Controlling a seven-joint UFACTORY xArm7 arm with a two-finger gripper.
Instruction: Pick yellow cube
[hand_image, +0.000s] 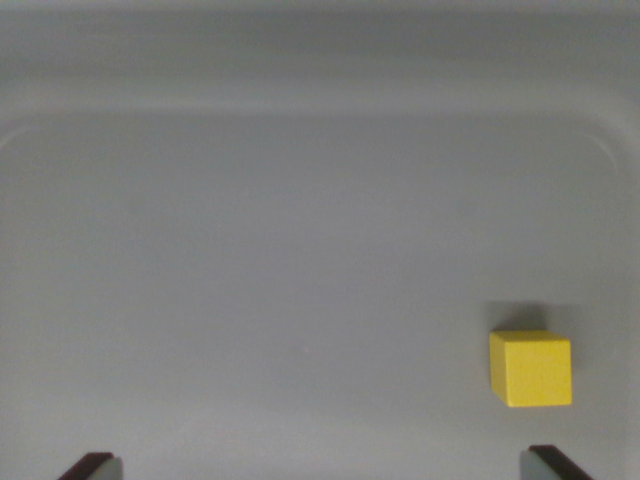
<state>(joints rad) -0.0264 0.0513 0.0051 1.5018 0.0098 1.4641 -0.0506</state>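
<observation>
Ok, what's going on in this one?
A wrist camera looks down into a grey tray holding one yellow cube. The cube sits toward the wrist view's lower right, untouched. The pincer is open, only its two fingertips showing at the bottom edge, and the cube lies just above the fingertip on the wrist view's right rather than between them. Nothing is held yet.

Two dark, wedge-shaped fingertips show, edged pale grey.

You are looking at the cube lying on the tray floor, toward the wrist view's right, just above the right fingertip.
</observation>
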